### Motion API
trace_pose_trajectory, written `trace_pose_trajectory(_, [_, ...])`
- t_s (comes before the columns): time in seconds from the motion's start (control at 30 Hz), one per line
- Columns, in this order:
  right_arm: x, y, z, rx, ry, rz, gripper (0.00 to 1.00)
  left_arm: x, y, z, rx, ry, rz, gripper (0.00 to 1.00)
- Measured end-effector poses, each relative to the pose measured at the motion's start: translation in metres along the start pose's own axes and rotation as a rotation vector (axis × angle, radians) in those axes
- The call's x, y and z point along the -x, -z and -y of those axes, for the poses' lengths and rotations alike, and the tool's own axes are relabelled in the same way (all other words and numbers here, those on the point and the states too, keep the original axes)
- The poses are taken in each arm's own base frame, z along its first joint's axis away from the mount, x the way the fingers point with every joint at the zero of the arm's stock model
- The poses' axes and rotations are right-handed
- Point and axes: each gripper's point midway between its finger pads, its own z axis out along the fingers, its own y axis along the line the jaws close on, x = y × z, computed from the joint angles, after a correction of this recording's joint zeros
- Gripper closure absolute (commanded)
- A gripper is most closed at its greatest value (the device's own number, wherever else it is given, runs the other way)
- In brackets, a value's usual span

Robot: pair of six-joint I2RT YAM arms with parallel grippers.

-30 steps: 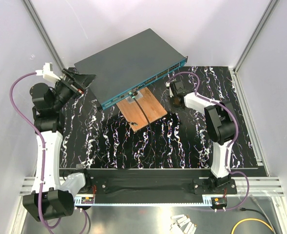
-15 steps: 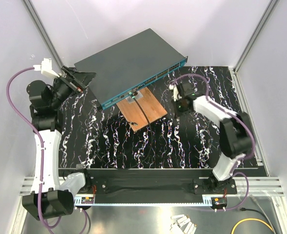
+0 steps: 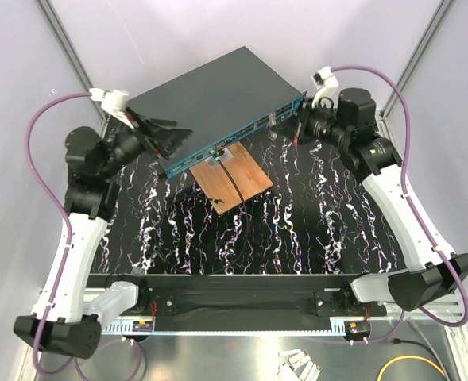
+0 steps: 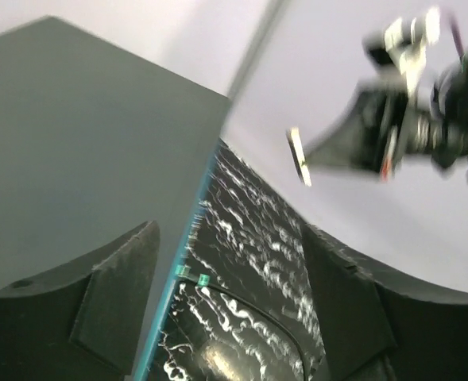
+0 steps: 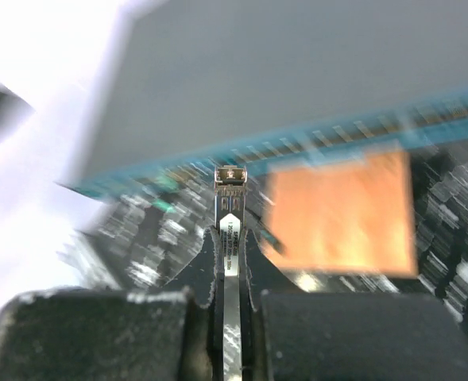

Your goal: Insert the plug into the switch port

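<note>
Right arm has swung up from the bench (image 3: 297,230) since 1.0 s ago. The right gripper (image 3: 301,127) is clamped on the plug (image 5: 230,202), nose just off the teal port row of the switch (image 3: 218,99). Plug likely light and rigid; hold its rear body. Left gripper (image 3: 172,132) is spread wide over the switch's left corner, empty.

Blurred ports (image 5: 353,127) along the switch (image 5: 297,63)
</note>
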Motion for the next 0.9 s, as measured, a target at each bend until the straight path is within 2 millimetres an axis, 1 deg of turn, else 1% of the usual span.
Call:
trace_pose_trajectory(0.07, [0.018,0.001,-0.017,0.065,-0.041,0.055,1.0,-0.013,-0.008,0.02,-0.052,-0.07,-0.043,0.3])
trace_pose_trajectory(0.1, [0.024,0.001,-0.025,0.096,-0.068,0.072,1.0,-0.014,-0.011,0.025,-0.064,-0.099,-0.051,0.3])
trace_pose_trajectory(0.2, [0.038,0.0,-0.042,0.18,-0.136,0.126,1.0,-0.021,-0.027,0.052,-0.128,-0.221,-0.082,0.3])
trace_pose_trajectory(0.27, [0.042,-0.001,-0.049,0.217,-0.169,0.147,1.0,-0.028,-0.037,0.069,-0.169,-0.29,-0.098,0.29])
trace_pose_trajectory(0.33, [0.043,-0.004,-0.057,0.261,-0.201,0.168,1.0,-0.04,-0.045,0.082,-0.202,-0.349,-0.121,0.24])
trace_pose_trajectory(0.37, [0.042,-0.006,-0.061,0.284,-0.215,0.171,1.0,-0.046,-0.049,0.087,-0.213,-0.372,-0.131,0.24])
trace_pose_trajectory(0.47, [0.034,-0.011,-0.074,0.332,-0.241,0.165,1.0,-0.065,-0.062,0.096,-0.226,-0.429,-0.166,0.23])
trace_pose_trajectory(0.53, [0.031,-0.012,-0.085,0.368,-0.244,0.161,1.0,-0.076,-0.069,0.094,-0.211,-0.453,-0.191,0.24])
trace_pose_trajectory(0.6, [0.031,-0.011,-0.097,0.403,-0.234,0.169,1.0,-0.081,-0.077,0.09,-0.182,-0.471,-0.208,0.24])
trace_pose_trajectory(0.73, [0.034,-0.009,-0.109,0.443,-0.215,0.188,1.0,-0.08,-0.089,0.086,-0.14,-0.492,-0.205,0.26])
trace_pose_trajectory(0.83, [0.034,-0.01,-0.111,0.449,-0.203,0.194,1.0,-0.076,-0.092,0.084,-0.114,-0.496,-0.19,0.28])
trace_pose_trajectory(0.9, [0.03,-0.011,-0.11,0.444,-0.201,0.191,1.0,-0.073,-0.093,0.083,-0.099,-0.499,-0.179,0.32])
